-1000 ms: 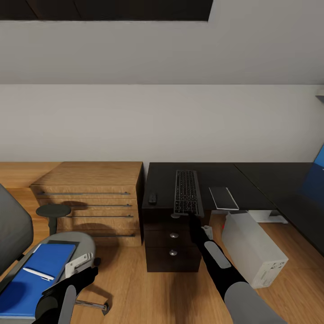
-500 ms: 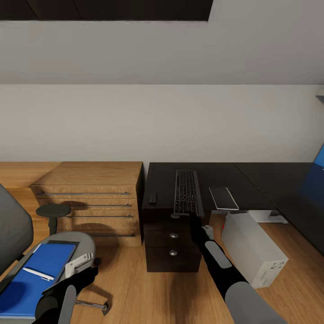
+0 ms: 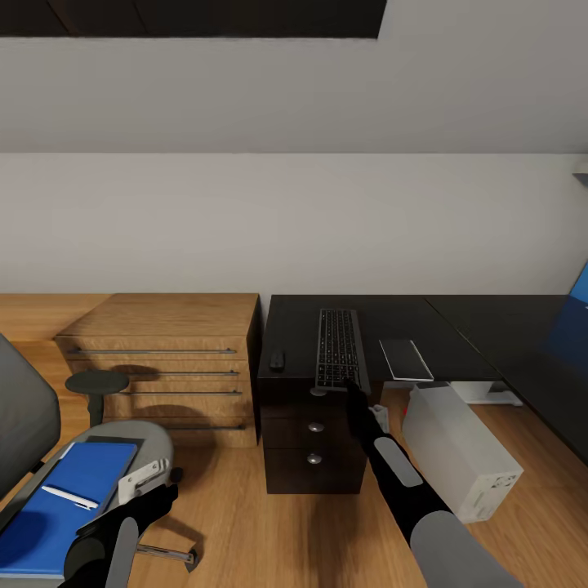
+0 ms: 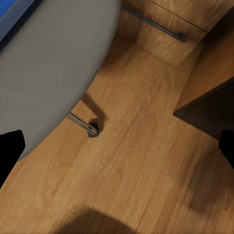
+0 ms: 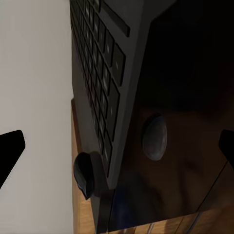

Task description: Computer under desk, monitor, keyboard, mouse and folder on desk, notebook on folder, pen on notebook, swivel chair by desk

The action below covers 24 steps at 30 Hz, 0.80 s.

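Note:
The black keyboard (image 3: 338,347) lies on the black desk (image 3: 392,314), its near end overhanging the front edge. My right gripper (image 3: 353,395) is open just below that near end, its fingers spread wide either side of the keyboard (image 5: 97,92). The mouse (image 3: 278,358) lies left of the keyboard and the grey notebook (image 3: 406,359) right of it. The computer (image 3: 461,452) sits tilted on the floor under the desk. The blue folder (image 3: 69,506) lies on the swivel chair (image 3: 155,441) with the pen (image 3: 69,496) on top. My left gripper (image 3: 167,482) hangs open beside the seat. The monitor is only partly in view.
A light wooden dresser (image 3: 163,359) stands against the desk's left side, with the swivel chair's armrest (image 3: 96,382) in front. The drawer unit has silver knobs (image 5: 155,137). A chair leg with castor (image 4: 92,129) rests on the wooden floor. The monitor's blue screen (image 3: 581,294) shows at far right.
My right arm has edged slightly forward and to the right, toward the keyboard's near end. Nothing else has moved.

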### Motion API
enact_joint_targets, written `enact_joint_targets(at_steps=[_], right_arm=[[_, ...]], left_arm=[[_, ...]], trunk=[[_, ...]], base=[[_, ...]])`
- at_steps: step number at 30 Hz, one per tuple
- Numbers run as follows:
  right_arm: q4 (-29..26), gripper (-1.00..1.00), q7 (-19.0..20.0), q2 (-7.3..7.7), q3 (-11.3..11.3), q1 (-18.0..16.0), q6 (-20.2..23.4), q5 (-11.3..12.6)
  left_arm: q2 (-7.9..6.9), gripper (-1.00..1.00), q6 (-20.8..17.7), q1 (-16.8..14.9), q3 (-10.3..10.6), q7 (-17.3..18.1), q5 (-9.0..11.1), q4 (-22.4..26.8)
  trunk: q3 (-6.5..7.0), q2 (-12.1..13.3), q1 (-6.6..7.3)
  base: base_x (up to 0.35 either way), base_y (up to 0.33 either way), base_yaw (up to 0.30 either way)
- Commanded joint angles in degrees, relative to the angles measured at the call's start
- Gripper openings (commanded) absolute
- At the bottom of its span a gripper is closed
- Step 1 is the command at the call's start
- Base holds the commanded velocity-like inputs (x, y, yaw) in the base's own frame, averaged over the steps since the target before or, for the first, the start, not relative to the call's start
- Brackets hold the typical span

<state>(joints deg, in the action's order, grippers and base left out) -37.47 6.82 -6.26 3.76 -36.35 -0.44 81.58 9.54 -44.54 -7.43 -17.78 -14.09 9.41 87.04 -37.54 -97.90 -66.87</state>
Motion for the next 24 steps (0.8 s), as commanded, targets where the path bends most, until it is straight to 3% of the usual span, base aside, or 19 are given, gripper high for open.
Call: enact_joint_targets(at_steps=[1, 7, 9, 14, 24], right_arm=[[0.03, 1.0, 0.23, 0.04, 0.12, -0.03, -0.05, 0.6], [0.12, 1.0, 0.3, 0.21, 0.12, -0.03, 0.13, 0.6], [0.19, 1.0, 0.33, 1.09, 0.2, -0.03, 0.25, 0.8], [0.2, 1.0, 0.37, 1.58, 0.16, -0.03, 0.21, 0.92], [0.12, 1.0, 0.96, 1.79, 0.12, -0.03, 0.09, 0.73]], left_arm=[[0.04, 1.0, -0.2, -0.04, -0.06, -0.39, 0.61, 0.06], [0.04, 1.0, -0.2, -0.04, -0.06, -0.35, 0.61, 0.06], [0.04, 1.0, -0.22, -0.04, -0.06, -0.31, 0.64, 0.09], [0.04, 1.0, -0.29, -0.04, -0.03, -0.36, 0.74, 0.31], [0.12, 1.0, -0.29, -0.04, 0.11, -0.41, 0.87, 0.5]], trunk=[[-0.05, -0.03, 0.01], [-0.05, -0.03, 0.01], [-0.05, -0.03, 0.01], [-0.05, -0.03, 0.01], [-1.85, -4.04, -2.19]], base=[[0.0, 0.0, 0.0], [0.0, 0.0, 0.0], [0.0, 0.0, 0.0], [0.0, 0.0, 0.0], [0.0, 0.0, 0.0]])
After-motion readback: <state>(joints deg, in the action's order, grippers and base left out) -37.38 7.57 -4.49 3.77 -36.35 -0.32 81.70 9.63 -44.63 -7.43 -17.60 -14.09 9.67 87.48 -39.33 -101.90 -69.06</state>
